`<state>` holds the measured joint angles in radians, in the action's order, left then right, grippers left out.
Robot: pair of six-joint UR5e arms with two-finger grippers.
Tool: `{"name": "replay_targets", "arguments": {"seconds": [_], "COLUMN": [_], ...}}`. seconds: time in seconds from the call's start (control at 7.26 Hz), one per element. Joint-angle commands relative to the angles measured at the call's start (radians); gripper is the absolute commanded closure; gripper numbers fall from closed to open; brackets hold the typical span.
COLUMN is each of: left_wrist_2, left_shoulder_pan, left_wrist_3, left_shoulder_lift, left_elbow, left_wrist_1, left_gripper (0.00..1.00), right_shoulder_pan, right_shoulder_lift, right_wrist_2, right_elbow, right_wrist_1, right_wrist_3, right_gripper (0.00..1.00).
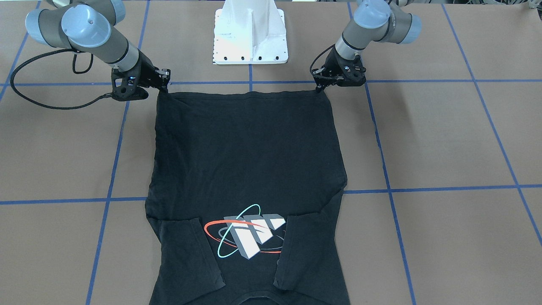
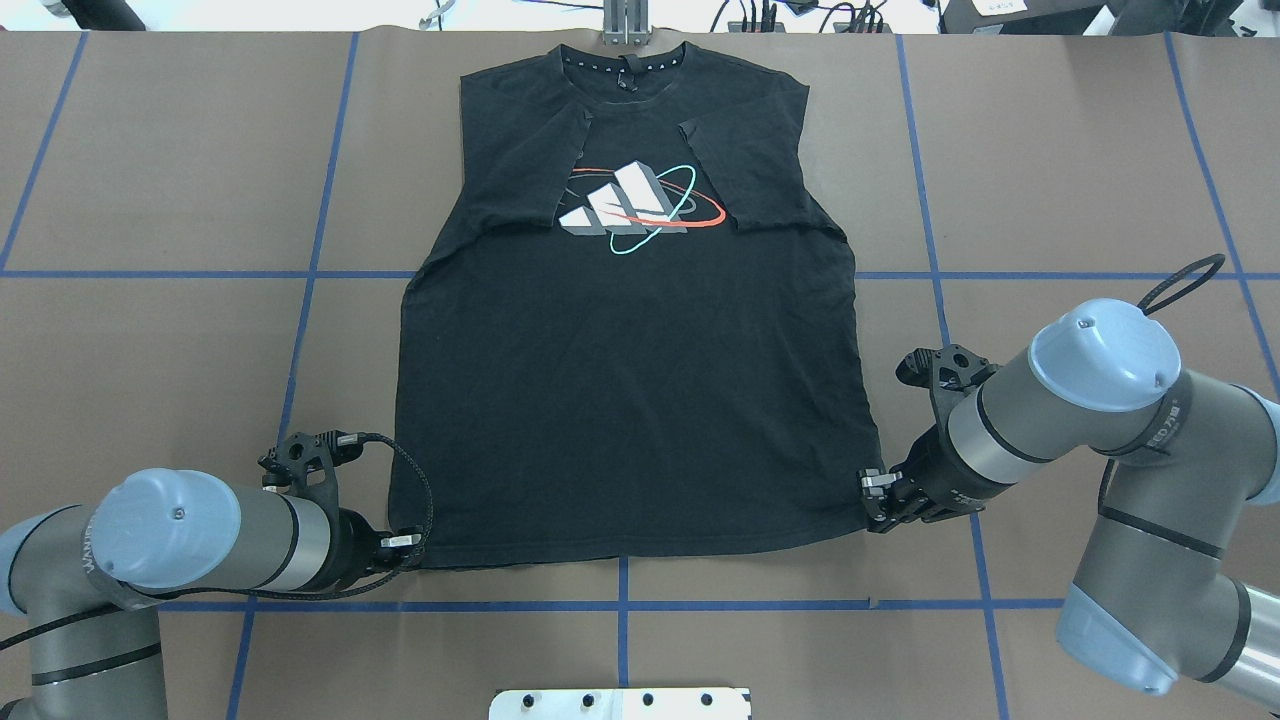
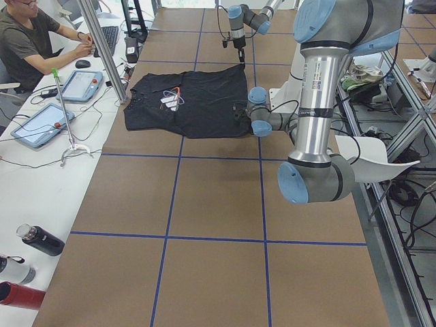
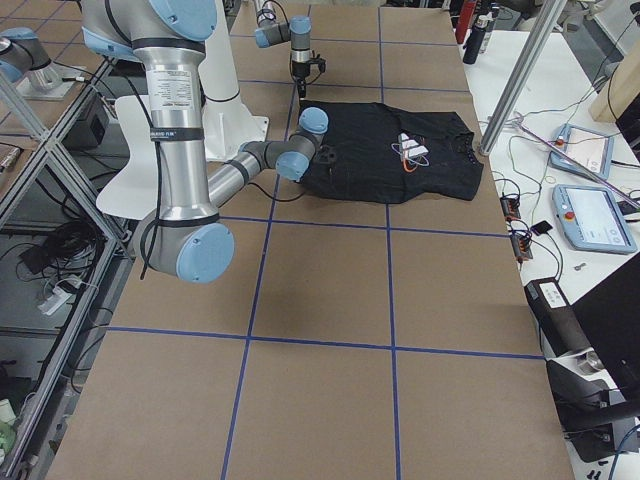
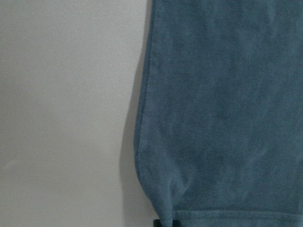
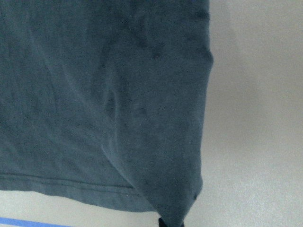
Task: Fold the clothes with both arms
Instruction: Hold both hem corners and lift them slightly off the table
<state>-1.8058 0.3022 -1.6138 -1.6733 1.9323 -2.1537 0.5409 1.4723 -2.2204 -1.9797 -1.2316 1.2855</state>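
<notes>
The black T-shirt [image 2: 630, 400] lies flat on the brown table, print side up. Its collar is at the far edge and both sleeves are folded in over the chest. My left gripper [image 2: 405, 545] is shut on the near hem corner on the overhead view's left; across the table that corner shows at the shirt's top right, under the same gripper [image 1: 318, 87]. My right gripper [image 2: 870, 495] is shut on the other hem corner [image 1: 165, 87]. The hem runs taut between them. In both wrist views the cloth [image 5: 222, 118] [image 6: 94, 94] puckers toward the pinched corner.
The white pedestal base [image 1: 250, 38] stands just behind the hem. Blue tape lines [image 2: 620, 605] grid the table. A metal post [image 2: 625, 25] sits at the far edge by the collar. A person [image 3: 27, 48], tablets and bottles [image 3: 41, 240] are at the side bench.
</notes>
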Motion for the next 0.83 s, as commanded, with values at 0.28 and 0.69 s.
{"name": "replay_targets", "arguments": {"seconds": [0.28,0.69], "left_wrist_2": [-0.003,-0.013], "left_shoulder_pan": [0.012,0.006], "left_wrist_3": [-0.028,-0.018], "left_shoulder_lift": [0.020,0.148], "left_elbow": [0.114,0.233], "left_wrist_1": [-0.002,-0.002], "left_gripper": [1.00,1.00], "right_shoulder_pan": [0.013,0.013], "right_shoulder_lift": [0.029,0.080], "right_wrist_2": [-0.017,-0.171], "right_elbow": [-0.073,-0.123], "right_wrist_1": [0.000,0.000], "right_wrist_3": [0.035,0.119], "right_gripper": [1.00,1.00]}}
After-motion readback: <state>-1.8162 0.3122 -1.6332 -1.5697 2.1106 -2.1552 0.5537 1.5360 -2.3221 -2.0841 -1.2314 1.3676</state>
